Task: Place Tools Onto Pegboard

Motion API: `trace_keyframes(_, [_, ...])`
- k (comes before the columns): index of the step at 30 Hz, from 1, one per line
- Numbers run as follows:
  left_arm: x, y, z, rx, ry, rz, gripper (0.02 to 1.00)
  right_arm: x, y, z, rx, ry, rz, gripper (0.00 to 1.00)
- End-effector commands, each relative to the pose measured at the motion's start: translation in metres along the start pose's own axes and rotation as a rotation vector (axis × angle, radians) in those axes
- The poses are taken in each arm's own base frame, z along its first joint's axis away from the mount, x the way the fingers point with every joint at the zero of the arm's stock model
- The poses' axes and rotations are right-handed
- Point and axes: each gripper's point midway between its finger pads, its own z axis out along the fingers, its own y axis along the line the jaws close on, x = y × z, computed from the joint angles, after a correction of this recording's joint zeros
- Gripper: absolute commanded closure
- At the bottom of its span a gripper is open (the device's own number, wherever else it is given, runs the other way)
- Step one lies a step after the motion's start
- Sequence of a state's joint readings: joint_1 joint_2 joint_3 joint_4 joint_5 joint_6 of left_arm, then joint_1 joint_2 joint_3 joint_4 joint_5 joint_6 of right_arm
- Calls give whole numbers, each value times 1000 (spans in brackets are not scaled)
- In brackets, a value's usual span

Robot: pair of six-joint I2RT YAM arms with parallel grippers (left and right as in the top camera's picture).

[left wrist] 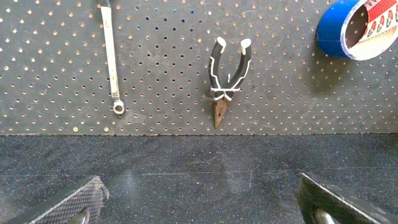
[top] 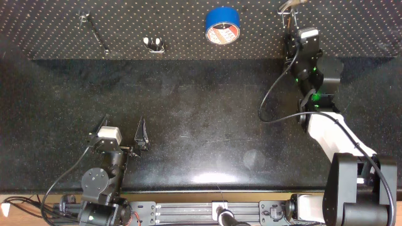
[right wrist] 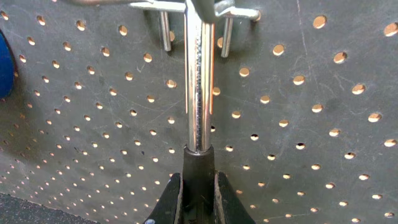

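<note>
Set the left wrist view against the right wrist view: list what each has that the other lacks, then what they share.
Left wrist view: a wrench and pliers hanging, the open left gripper. Right wrist view: the right gripper shut on a chrome-shafted tool at a metal hook. Both: the pegboard, the black tabletop and the blue tape roll, just a blue sliver in the right wrist view.

A dark matte counter [top: 201, 113] spreads across the top view, its surface scuffed with pale smudges and fine scratches. A soft patch of reflected light [top: 213, 177] lies near its front edge. A thin tan strip [top: 383, 58] borders its front edge.
</note>
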State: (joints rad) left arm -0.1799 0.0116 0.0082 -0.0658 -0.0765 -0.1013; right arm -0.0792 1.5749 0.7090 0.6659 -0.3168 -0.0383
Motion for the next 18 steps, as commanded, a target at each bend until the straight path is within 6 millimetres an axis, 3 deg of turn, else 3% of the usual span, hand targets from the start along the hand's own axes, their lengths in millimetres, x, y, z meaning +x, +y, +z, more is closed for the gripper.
trace_keyframes(1, [1,-2,0,9,1,9,23,-13,2,4,-14,-30,8,338])
trace_keyframes(2, [1,-2,0,10,1,9,25,-13,2,4,-14,-30,8,141])
trace_keyframes(6, [1,-2,0,10,1,9,23,-17,2,4,-11,-47,3,119])
trace_keyframes(9, [1,-2,0,10,1,9,23,-38,-15,-12,26,-111,77,115])
trace_keyframes(12, [1,-2,0,10,1,9,23,-41,-14,-53,59,-146,67,110])
trace_keyframes(15, [1,-2,0,10,1,9,23,-10,13,-122,78,-176,54,110])
trace_keyframes(18, [1,-2,0,10,1,9,23,6,36,-172,82,-276,16,108])
